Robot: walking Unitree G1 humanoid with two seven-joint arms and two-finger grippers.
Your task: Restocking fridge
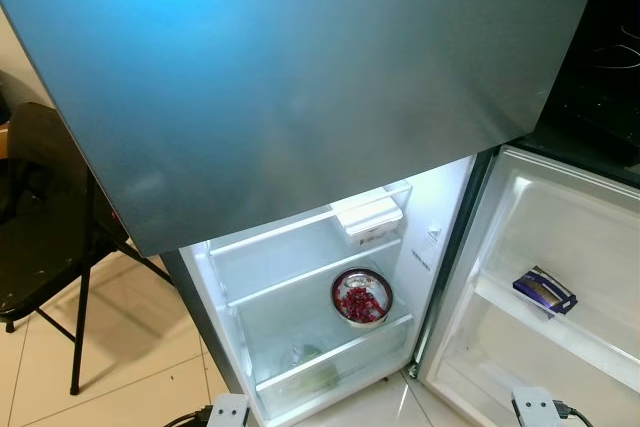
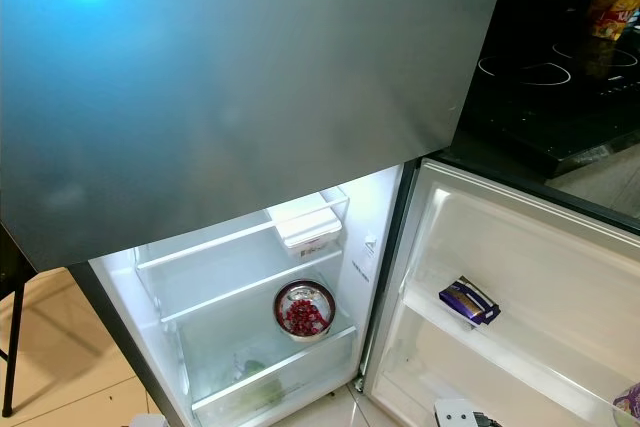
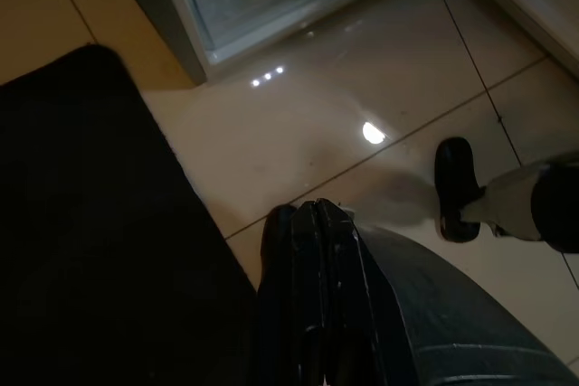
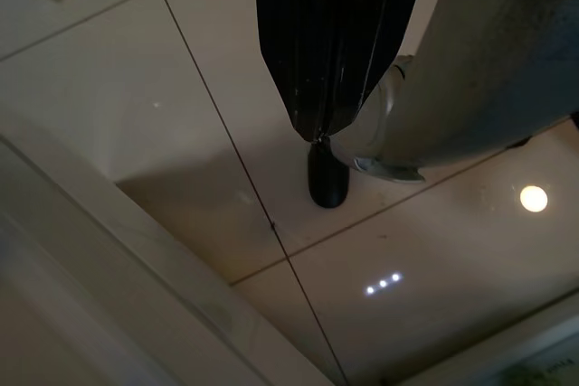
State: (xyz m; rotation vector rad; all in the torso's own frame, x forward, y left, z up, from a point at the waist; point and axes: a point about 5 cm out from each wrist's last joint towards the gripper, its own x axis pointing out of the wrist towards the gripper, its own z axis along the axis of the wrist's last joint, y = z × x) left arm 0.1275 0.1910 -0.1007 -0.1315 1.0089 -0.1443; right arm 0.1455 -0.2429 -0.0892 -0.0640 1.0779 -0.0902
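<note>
Steel bowl (image 1: 362, 297) on fridge shelf (image 1: 300, 282); both claws hang low, closed, well apart.

Right gripper (image 4: 317, 128) hangs, jaws together, over tiled floor (image 4: 136, 106).

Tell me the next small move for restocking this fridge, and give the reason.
Probably turn toward wherever the groceries wait and fetch an item. The fridge door is already open, and the left gripper and right gripper both hang shut and empty over the floor tiles. The shelf beside the steel bowl of red bits has free room.
</note>
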